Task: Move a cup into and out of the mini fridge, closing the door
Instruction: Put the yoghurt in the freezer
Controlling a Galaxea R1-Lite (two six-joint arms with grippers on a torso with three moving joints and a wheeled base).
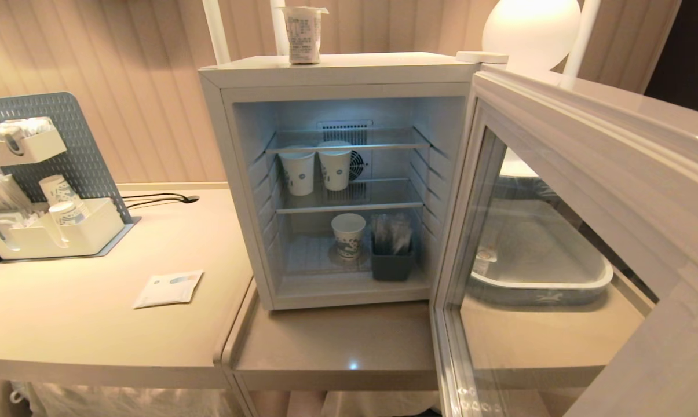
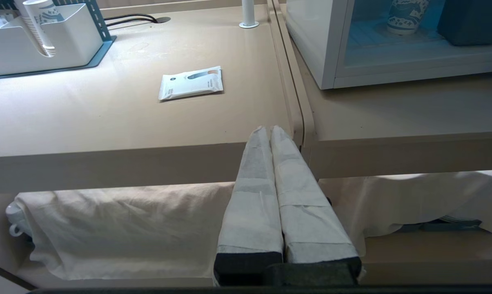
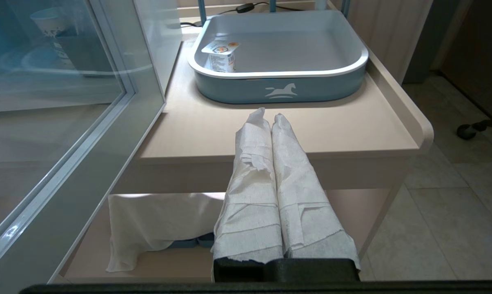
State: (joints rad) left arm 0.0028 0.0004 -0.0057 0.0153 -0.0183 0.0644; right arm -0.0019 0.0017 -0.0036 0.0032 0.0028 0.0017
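Observation:
The cup (image 1: 303, 35), white and tapered with a sealed lid, stands on top of the mini fridge (image 1: 233, 174). The door (image 1: 586, 150) is swung wide open toward the right, so the lit glass shelves show. Neither arm appears in the head view. My left gripper (image 2: 267, 130) hangs shut and empty below the front edge of the tables, left of the mini fridge (image 2: 311, 49). My right gripper (image 3: 269, 116) is also shut and empty, low in front of the right table and beside the open door (image 3: 86, 134).
Three patterned paper cups (image 1: 298, 172) and a dark bin (image 1: 391, 262) sit inside the fridge. A blue-grey tray (image 3: 278, 87) on the right table holds a small tub (image 3: 221, 57). The left table carries a white packet (image 2: 191, 82) and an organiser (image 1: 53, 231).

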